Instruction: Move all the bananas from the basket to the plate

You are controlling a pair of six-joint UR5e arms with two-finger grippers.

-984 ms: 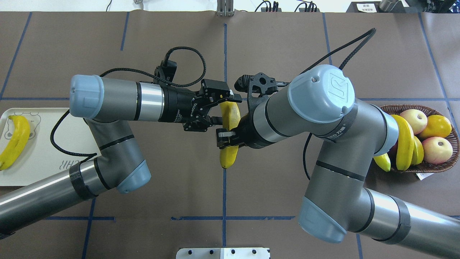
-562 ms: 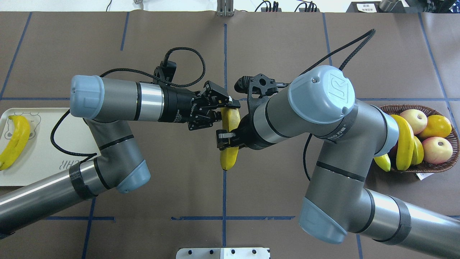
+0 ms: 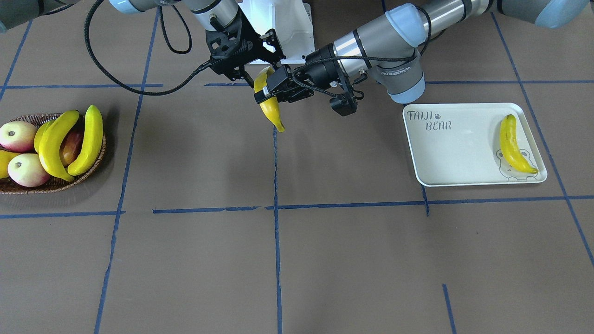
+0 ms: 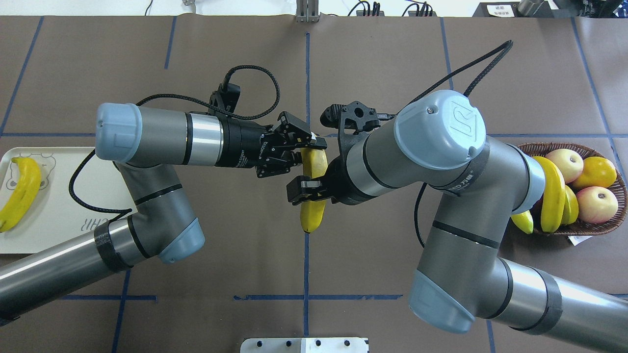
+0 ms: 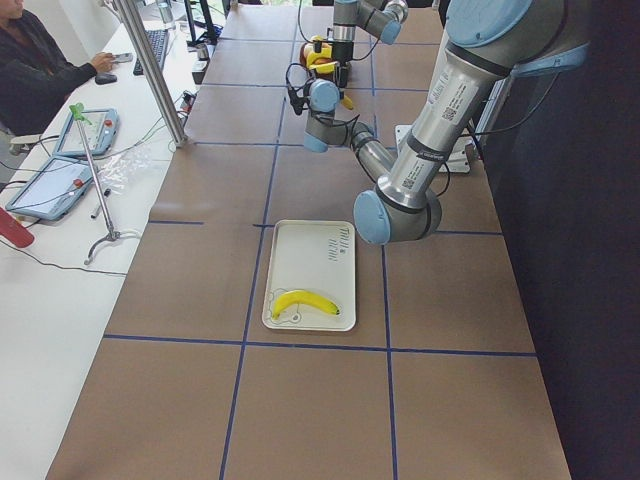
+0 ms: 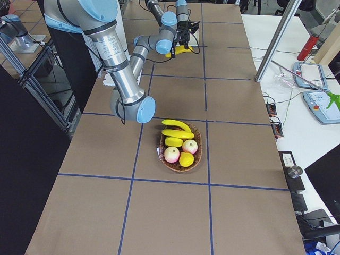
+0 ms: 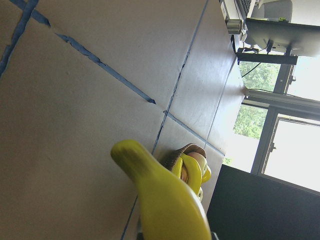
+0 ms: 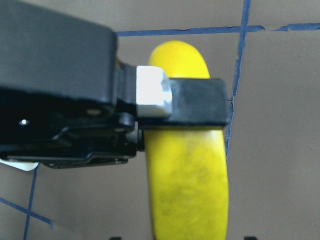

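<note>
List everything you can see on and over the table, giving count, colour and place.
held banana: one, yellow, in the air over mid-table
plate banana: one, yellow, on the plate by the bear drawing
basket bananas: two, yellow, across the basket's fruit
apples: three, pink-white to reddish, in the basket
round fruit: one, orange-yellow, in the basket
starfruit: one, yellow-green, in the basket
basket: one, brown wicker, robot's right end
plate: one, cream, robot's left end
table: one, brown, blue tape lines
left gripper: one, black, shut on the held banana
right gripper: one, black, at its middle, jaws seemingly parted
</note>
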